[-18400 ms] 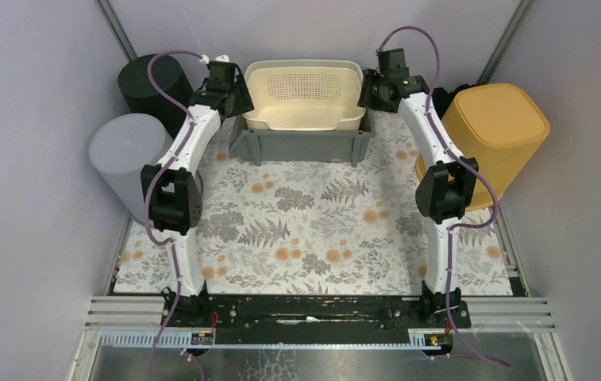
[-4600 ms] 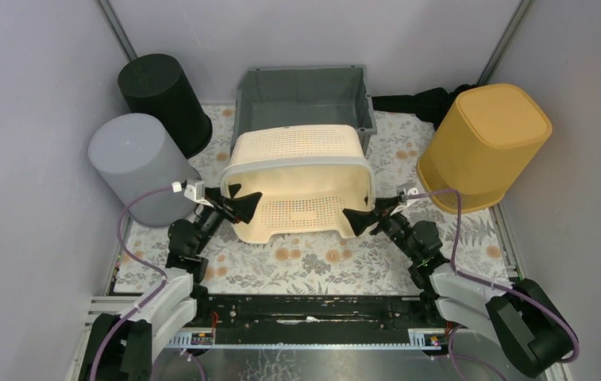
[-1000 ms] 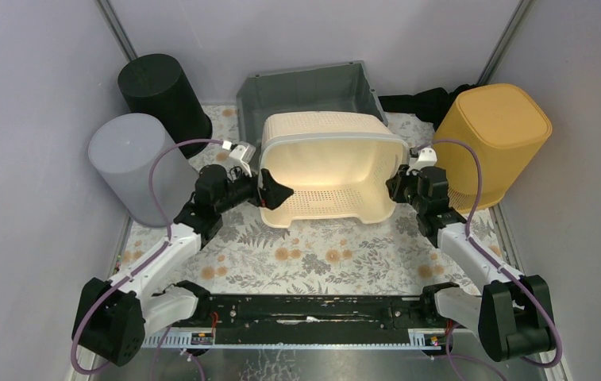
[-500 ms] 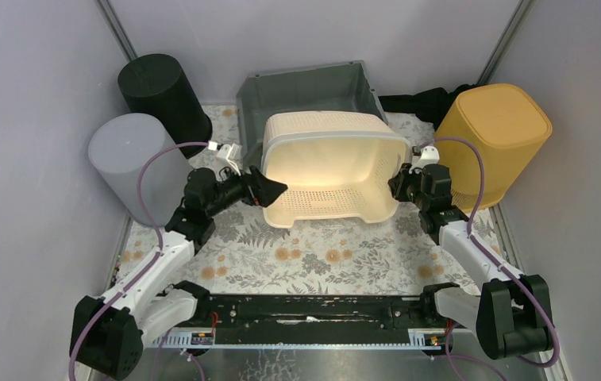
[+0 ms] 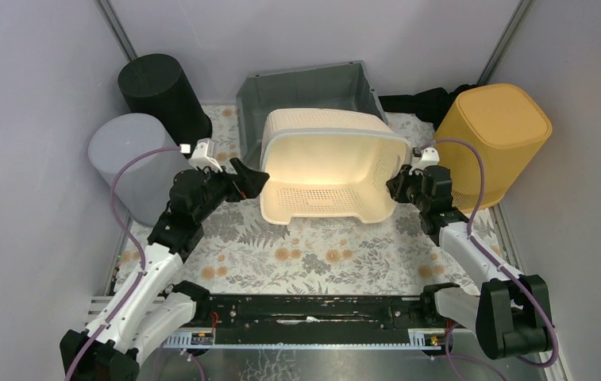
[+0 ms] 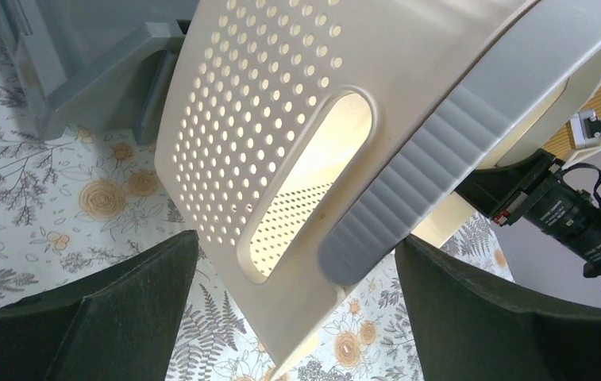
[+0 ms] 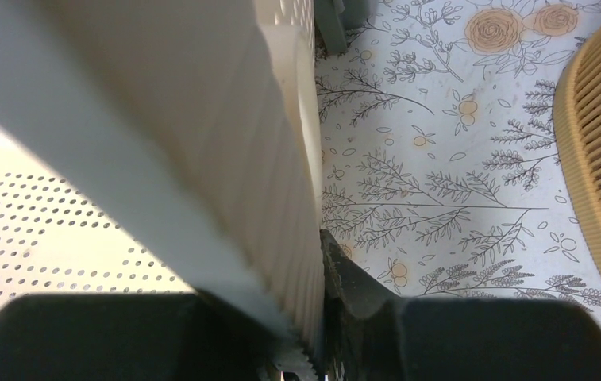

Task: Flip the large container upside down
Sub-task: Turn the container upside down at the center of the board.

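Table (image 5: 321,254) was seen covered by a floral cloth, with the arm bases at its near edge.

Large container (image 5: 329,163): a cream perforated basket with a grey rim band. It was located mid-table, directly in front of the grey crate (image 5: 305,83). It was tipped onto its side, with the mouth turned toward the near edge and the base turned toward the crate. The lower wall was seen down at the cloth. Whether the base touched the crate could not be told.

Yellow bin (image 5: 491,139) was seen standing mouth-down at the right edge, just beside the right arm. Grey bin (image 5: 126,163) and black bin (image 5: 158,87) were seen mouth-down along the left side, the black one further back.

Left gripper (image 5: 251,178): the jaws were spread wide and nothing was held. It was placed just beside the container's left wall. In the left wrist view the handle slot (image 6: 313,175) and rim band were framed between the two fingers (image 6: 106,317). No contact was made out.

Right gripper (image 5: 396,186): the jaws were narrowed and clamped on the container's right rim. In the right wrist view the ribbed rim band (image 7: 281,198) was seen running down between the pads, with the perforated inner wall to its left and the yellow bin's slatted wall at the far right.

Dark bundle (image 5: 424,101) was seen at the back, between crate and yellow bin. It could not be identified.
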Controlling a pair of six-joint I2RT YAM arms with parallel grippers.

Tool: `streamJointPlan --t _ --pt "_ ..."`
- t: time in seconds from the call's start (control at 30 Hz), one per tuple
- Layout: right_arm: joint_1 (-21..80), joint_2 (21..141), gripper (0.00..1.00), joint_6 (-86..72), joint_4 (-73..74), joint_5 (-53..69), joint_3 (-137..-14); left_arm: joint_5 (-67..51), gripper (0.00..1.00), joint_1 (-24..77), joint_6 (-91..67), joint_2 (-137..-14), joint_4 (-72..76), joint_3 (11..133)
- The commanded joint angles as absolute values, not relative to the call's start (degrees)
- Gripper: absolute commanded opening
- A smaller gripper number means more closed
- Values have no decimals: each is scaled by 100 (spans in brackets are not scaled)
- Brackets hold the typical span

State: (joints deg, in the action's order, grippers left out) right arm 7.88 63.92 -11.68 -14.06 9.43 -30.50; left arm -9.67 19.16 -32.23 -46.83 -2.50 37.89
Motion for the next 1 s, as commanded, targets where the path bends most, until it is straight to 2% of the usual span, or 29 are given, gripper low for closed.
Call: streamJointPlan --t 0.0,0.37,0.63,0.83,0.97 --pt "747 6225 0 -1735 -1888 1166 -3003 -205 100 1844 -3468 -4658 -929 4256" --pt "922 5878 3 -1670 -1567 908 -2994 -606 100 1845 -3659 -4392 -1472 4225" --pt "2037 5810 7 -1354 -1683 -110 -2916 -754 100 1846 -4103 -3943 -1657 3340" --pt "2328 5454 8 -1329 -2079 -481 -2353 -702 100 1846 -4289 -3520 -1990 2957" --pt "2332 5182 17 -1394 -1890 -493 -2197 -629 100 1847 -4457 -3172 -2126 2706"
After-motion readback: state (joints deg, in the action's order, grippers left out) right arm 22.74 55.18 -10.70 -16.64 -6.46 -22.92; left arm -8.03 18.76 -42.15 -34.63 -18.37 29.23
